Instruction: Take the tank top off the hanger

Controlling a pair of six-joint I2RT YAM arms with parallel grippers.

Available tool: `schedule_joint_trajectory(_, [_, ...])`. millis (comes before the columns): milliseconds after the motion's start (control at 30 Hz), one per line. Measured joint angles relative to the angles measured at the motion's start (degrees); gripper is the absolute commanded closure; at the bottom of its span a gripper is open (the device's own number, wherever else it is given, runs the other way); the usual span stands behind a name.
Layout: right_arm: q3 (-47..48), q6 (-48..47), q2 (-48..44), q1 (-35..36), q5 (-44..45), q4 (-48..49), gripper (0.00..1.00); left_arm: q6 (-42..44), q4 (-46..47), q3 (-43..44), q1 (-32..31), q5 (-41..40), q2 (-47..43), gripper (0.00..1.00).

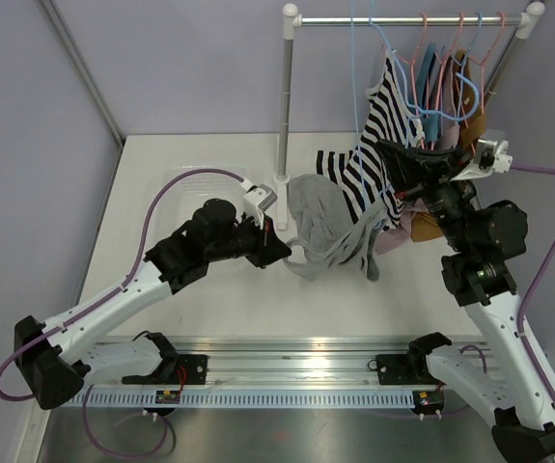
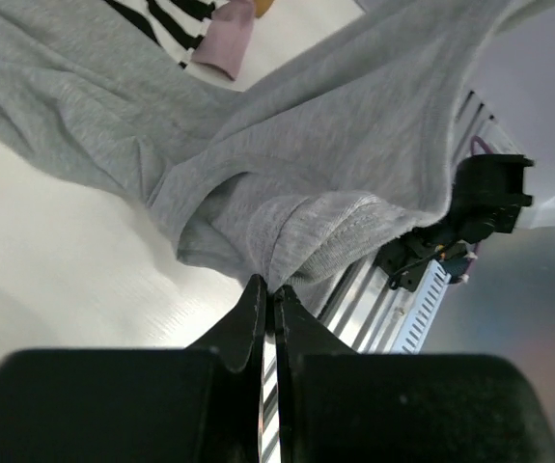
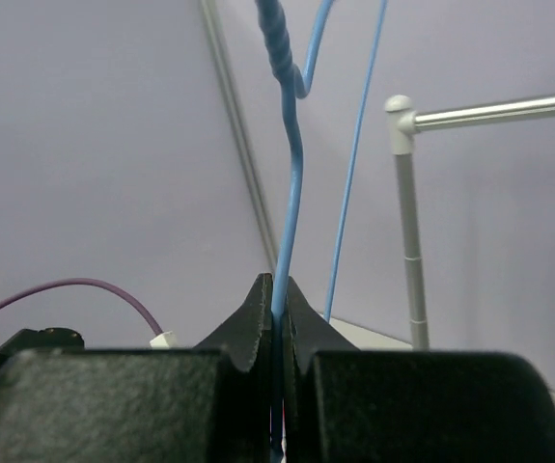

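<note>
While the flat white desk carries the crumpled grey jersey tank top beside the rack post, the left tool is pinched shut on its shoulder strap. The right tool is clamped tight on the thin blue wire hanger.

Lighting was bright and diffuse, shadows soft. Glare marked the silver metal base rail; wrist-view foregrounds were blurred.
</note>
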Motion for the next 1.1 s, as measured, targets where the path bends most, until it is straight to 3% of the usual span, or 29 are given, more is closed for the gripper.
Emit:
schedule_joint_trajectory(100, [-7.9,-0.5,-4.8,0.0,4.8,6.2,1.0,-1.0,0.6,0.0,0.0,-1.7,2.1,1.0])
schedule_joint_trajectory(267, [-26.8,-5.0,-12.8,0.0,9.1,27.5,1.0,-4.0,3.7,-1.0,-1.3,-3.2,5.4,1.0])
schedule_joint_trajectory(467, [-27.5,-14.9,-13.7,0.0,10.5,26.6,1.0,-9.2,5.0,-5.2,-2.7,-10.5,6.6,1.0])
schedule_joint_trajectory(567, [-17.2,-15.6,-13.9,0.0,10.6,8.7,1.0,-10.6,3.7,-6.4,-2.7,-14.2,6.6,0.94])
schedule_joint_trajectory(600, [-11.5,-15.8,-12.9,0.0,10.4,1.0,1.0,-10.7,3.6,-6.3,-2.7,-15.0,6.6,0.75])
schedule_joint_trajectory(700, [5.9,-14.5,-8.9,0.0,10.7,-20.9,1.0,-10.4,3.0,-6.1,-2.8,-16.3,5.8,0.38])
schedule_joint_trajectory(767, [11.9,-12.9,-8.2,0.0,11.5,-31.3,1.0,-9.6,2.1,-5.7,-2.9,-17.0,4.4,0.19])
schedule_joint_trajectory(800, [13.4,-12.1,-8.1,0.0,12.0,-36.0,1.0,-9.4,1.3,-5.2,-2.9,-17.5,3.5,0.01])
schedule_joint_trajectory(900, [17.4,-10.0,-5.5,0.0,13.1,-48.4,1.0,-8.9,-1.6,-3.0,-3.1,-19.6,0.2,0.01])
schedule_joint_trajectory(967, [23.5,-9.2,0.8,0.0,13.7,-56.3,1.0,-8.2,-3.8,-0.8,-3.4,-21.6,-2.7,0.01])
schedule_joint_trajectory(1100, [35.1,-9.1,15.9,0.0,16.0,-63.2,1.0,-7.0,-7.0,1.8,-3.8,-25.0,-8.3,0.01])
